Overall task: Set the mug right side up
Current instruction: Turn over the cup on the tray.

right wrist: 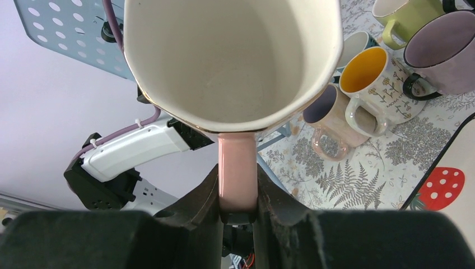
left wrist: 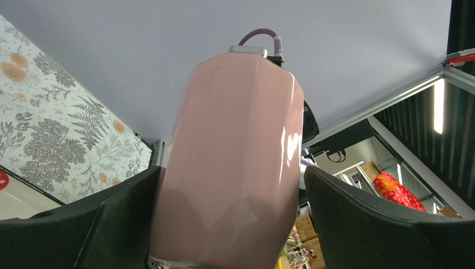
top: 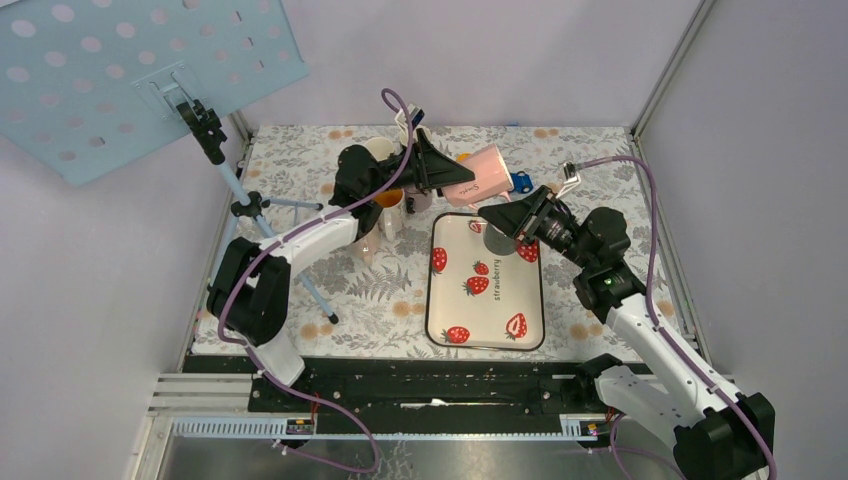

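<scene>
The pink mug [top: 478, 175] hangs in the air above the back of the table, tipped on its side between both arms. In the right wrist view its cream inside [right wrist: 224, 61] faces the camera, and my right gripper [right wrist: 237, 175] is shut on the pink handle [right wrist: 237, 162]. From the top view the right gripper [top: 490, 210] sits just below the mug. My left gripper [left wrist: 231, 174] is open and straddles the mug's body [left wrist: 235, 145]; one finger [left wrist: 129, 207] rests against it and the other stands a little apart. In the top view the left gripper [top: 440, 172] is at the mug's left end.
A strawberry-print tray [top: 485, 330] lies below the mug. Several other mugs [top: 390, 200] cluster to the left, among them a yellow-lined one [right wrist: 367, 78] and a purple one [right wrist: 442, 53]. A small blue toy [top: 520, 182] lies behind. A tripod [top: 250, 205] carries a blue perforated board [top: 130, 70].
</scene>
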